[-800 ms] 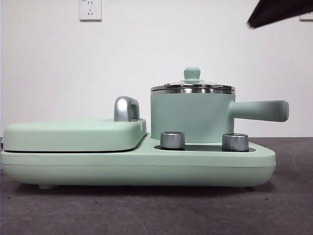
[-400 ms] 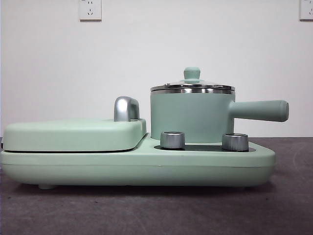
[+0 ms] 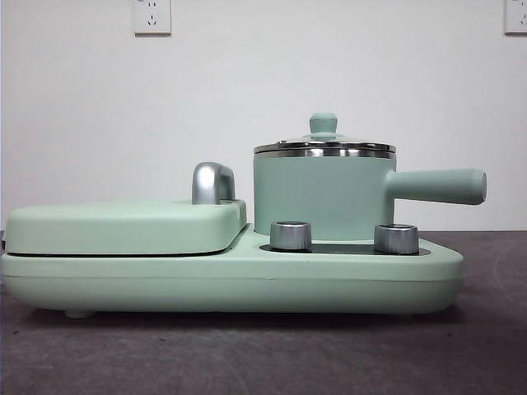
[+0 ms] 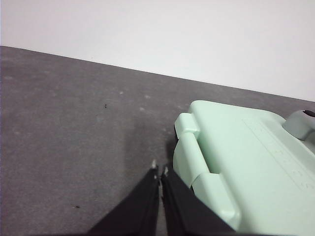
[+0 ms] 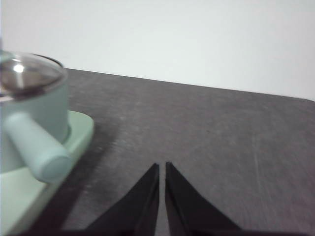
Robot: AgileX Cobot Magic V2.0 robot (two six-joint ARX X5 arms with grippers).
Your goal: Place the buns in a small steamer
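Both my hands are empty. Left hand (image 4: 159, 172): jaws pinched nearly together, only a thin slit between tips, nothing held. It hangs over the dark grey counter (image 4: 74, 137), just beside the hinge end of the flat mint-green grill plate (image 4: 246, 157). Grill's chrome handle (image 4: 301, 124) shows at the frame edge in that view.

Right hand (image 5: 162, 167): same, jaws almost touching, nothing gripped. It's over bare counter, near the small steamer (image 5: 34, 103) but apart from it. Steamer's straight side handle (image 5: 37, 147) sticks out toward this hand, w/ a gap between.

Front view: neither arm in shot. Small steamer (image 3: 321, 197) sits upright on the right part of the mint-green base unit (image 3: 230, 284), glass lid (image 3: 324, 141) on, green knob (image 3: 323, 123) on top, side handle (image 3: 436, 186) pointing right. Two steel dials (image 3: 290, 235) on the base in front of the pot. Grill plate (image 3: 123, 226) closed flat on the left part, chrome handle (image 3: 212, 183) rising behind it, just left of the pot.

Buns: not visible in any view; can't tell thru the lid whether anything's inside – glass just shows glare in right wrist cam

Wall sockets (image 3: 152, 16) on the white wall behind
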